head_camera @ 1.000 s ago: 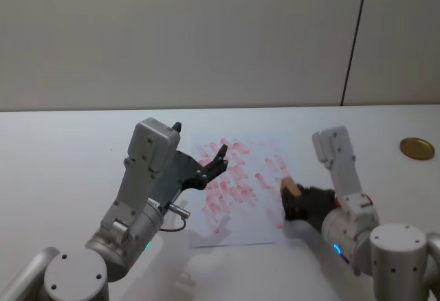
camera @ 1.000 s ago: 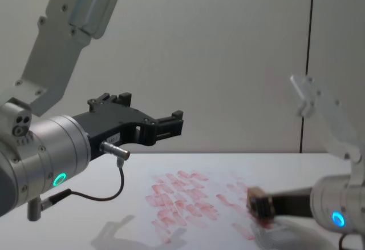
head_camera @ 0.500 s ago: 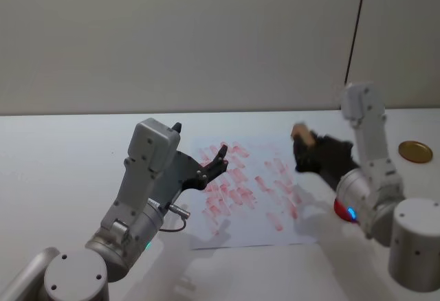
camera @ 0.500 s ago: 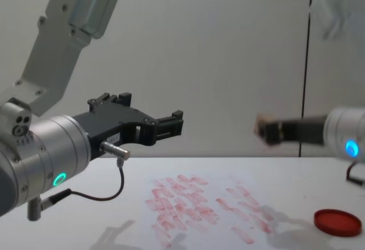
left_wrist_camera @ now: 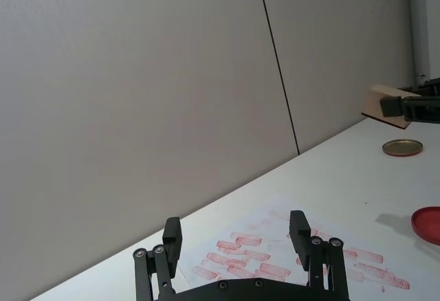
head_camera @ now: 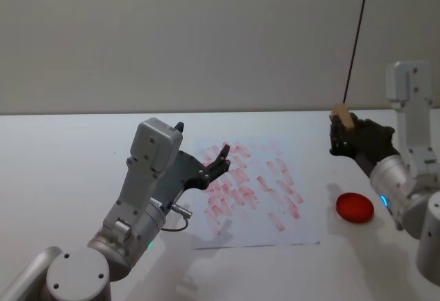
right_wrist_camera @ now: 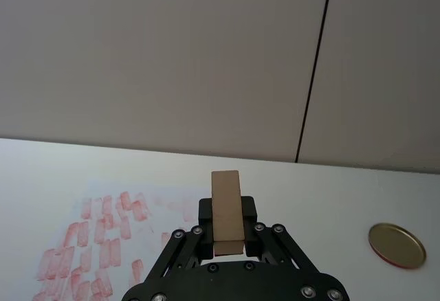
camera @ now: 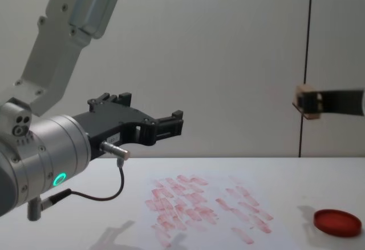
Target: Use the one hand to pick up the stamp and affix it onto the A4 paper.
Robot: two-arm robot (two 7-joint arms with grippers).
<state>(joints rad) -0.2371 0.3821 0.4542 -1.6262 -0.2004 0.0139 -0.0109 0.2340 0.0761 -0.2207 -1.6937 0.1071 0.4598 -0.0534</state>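
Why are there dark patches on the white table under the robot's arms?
Those are shadows: in the head view a soft grey one lies under the left black two-fingered tool on the white stamped sheet of paper; in the chest view another lies beside the flat round red ink dish; in the left wrist view one sits on the table near that dish, below the small tan wooden block.

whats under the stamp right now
Nothing touches it: the stamp hangs in the right end effector above bare table, beside the A4 paper. Its inked face is hidden.
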